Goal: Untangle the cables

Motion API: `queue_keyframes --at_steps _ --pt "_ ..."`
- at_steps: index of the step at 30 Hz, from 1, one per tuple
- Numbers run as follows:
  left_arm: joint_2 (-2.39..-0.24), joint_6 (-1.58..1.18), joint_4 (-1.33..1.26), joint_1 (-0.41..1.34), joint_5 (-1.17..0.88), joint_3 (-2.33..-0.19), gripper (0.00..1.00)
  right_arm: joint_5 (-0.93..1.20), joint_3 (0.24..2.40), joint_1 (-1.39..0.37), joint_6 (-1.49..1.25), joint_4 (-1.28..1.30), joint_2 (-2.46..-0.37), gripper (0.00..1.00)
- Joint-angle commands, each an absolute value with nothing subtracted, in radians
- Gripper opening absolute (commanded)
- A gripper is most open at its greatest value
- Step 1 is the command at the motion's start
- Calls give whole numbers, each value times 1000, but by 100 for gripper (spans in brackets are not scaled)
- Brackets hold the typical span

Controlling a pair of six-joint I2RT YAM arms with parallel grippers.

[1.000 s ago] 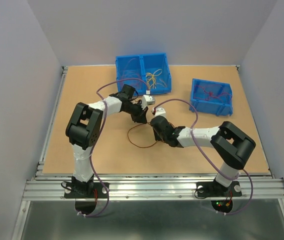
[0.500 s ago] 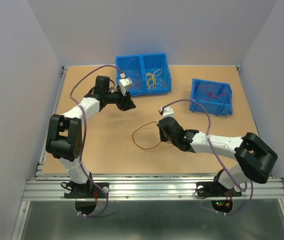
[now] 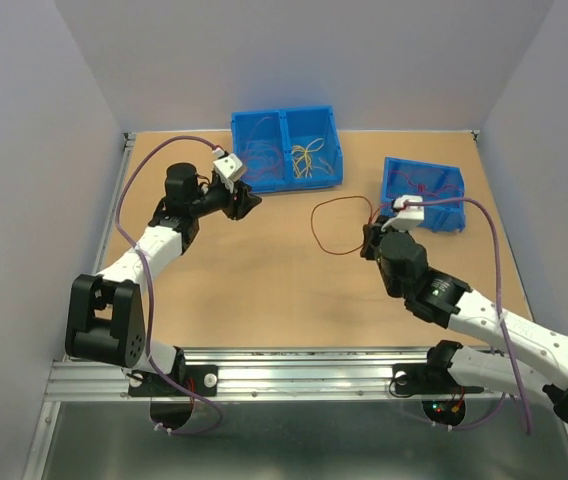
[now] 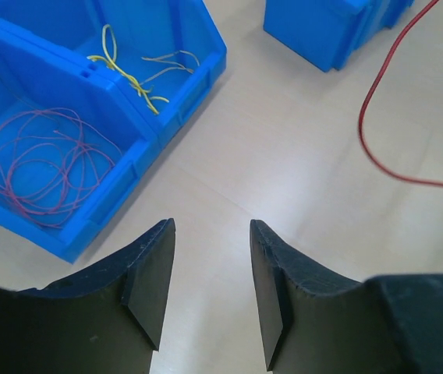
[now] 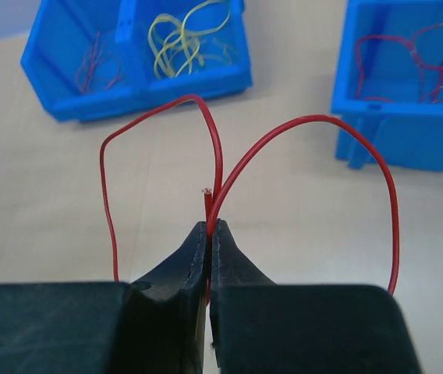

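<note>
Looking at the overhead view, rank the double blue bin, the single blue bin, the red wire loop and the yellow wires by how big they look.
1. double blue bin
2. single blue bin
3. red wire loop, counting the area it encloses; it is held up, so it may look slightly enlarged
4. yellow wires

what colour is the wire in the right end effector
Red, seen best in the right wrist view, where the right end effector pinches the wire.

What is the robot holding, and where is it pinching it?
The right gripper pinches the red wire near one cut end, where two strands meet. The left gripper holds nothing.
</note>
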State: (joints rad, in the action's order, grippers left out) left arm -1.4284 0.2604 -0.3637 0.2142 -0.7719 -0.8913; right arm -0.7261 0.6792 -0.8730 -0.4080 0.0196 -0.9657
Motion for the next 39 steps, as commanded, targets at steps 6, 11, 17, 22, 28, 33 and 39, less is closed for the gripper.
queue_keyframes --at_steps 6,11,17,22,28,33,39 --pt "-1427 239 -460 215 -762 -893 55 -1094 934 -818 -350 67 -870 1" --pt "-1437 242 -454 215 -776 -897 55 -1117 1032 -723 -304 67 -928 1" --pt "-1440 244 -449 216 -785 -900 55 -1083 1080 -442 -319 66 -1012 1" --pt "-1445 242 -443 218 -799 -904 55 -1026 1054 -262 -377 77 -1091 1" --pt "-1462 248 -437 225 -799 -913 56 -864 1091 -106 -403 138 -1216 1" --pt "-1457 249 -430 227 -801 -914 56 -851 1173 -106 -388 224 -1334 1" --pt "-1453 255 -428 232 -793 -911 56 -790 1233 -106 -445 356 -1404 1"
